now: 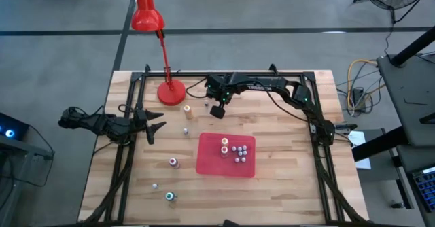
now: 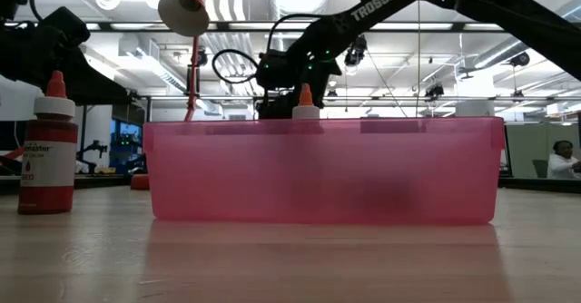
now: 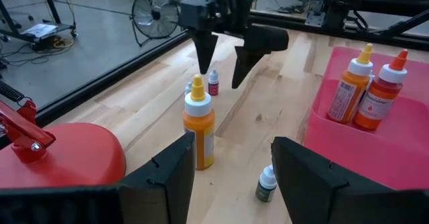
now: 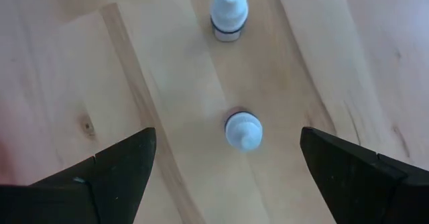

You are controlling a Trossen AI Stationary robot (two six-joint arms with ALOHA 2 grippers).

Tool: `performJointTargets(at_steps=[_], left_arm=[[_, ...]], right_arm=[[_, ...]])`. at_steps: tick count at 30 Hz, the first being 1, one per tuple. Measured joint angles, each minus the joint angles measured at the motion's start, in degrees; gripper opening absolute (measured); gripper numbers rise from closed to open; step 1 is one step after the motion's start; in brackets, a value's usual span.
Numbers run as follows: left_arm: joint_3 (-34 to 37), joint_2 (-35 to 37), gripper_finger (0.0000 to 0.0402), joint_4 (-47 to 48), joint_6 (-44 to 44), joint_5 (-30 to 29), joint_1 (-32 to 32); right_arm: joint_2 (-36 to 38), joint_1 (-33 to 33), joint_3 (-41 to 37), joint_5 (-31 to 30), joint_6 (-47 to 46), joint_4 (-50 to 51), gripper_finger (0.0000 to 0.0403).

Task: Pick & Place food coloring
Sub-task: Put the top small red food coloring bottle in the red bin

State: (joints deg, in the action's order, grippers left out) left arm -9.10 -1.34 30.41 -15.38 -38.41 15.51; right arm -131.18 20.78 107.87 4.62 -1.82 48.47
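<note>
Several food coloring bottles stand on their bases in the red tray (image 1: 211, 160); two tall orange-tipped ones (image 3: 350, 83) show in the left wrist view. Others stand loose on the table: a tall yellow-orange bottle (image 1: 187, 109) (image 3: 200, 127), a tiny dark one (image 3: 267, 184), a pink-topped one (image 1: 173, 162) and a green-topped one (image 1: 170, 196). My right gripper (image 1: 217, 109) (image 4: 226, 150) hangs open, pointing down, over two tiny white-capped bottles (image 4: 242, 130) (image 4: 229, 13), touching neither. My left gripper (image 1: 155, 126) (image 3: 233, 163) is open at the table's left, facing the yellow-orange bottle.
A red desk lamp stands with its base (image 1: 170, 91) (image 3: 67, 157) at the far left of the table, close to the loose bottles. A tall red bottle (image 2: 47, 149) shows left of the tray in the low view. Black frame rails (image 1: 319, 145) run along the table's sides.
</note>
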Motion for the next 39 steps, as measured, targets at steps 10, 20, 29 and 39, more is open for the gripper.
performJointTargets(at_steps=[10, 20, 29, 39], left_arm=[[0.0, 0.0, 0.0170, 0.0, 0.0, 0.0, 0.0], [0.0, 0.0, 0.0170, 0.0, 0.0, 0.0, 0.0], [0.0, 0.0, 0.0170, 0.0, 0.0, 0.0, 0.0], [0.0, 0.0, 0.0170, 0.0, 0.0, 0.0, 0.0]], right_arm=[[-0.2, 0.6, 0.1, 0.1, 1.4, -1.0, 0.0321], [-0.2, 0.7, -0.4, 0.2, 1.4, -0.9, 0.0242], [-0.2, 0.8, -0.4, 0.2, 1.0, -0.9, 0.0177], [-0.2, 0.8, -0.4, -0.1, 0.8, -0.9, 0.0097]])
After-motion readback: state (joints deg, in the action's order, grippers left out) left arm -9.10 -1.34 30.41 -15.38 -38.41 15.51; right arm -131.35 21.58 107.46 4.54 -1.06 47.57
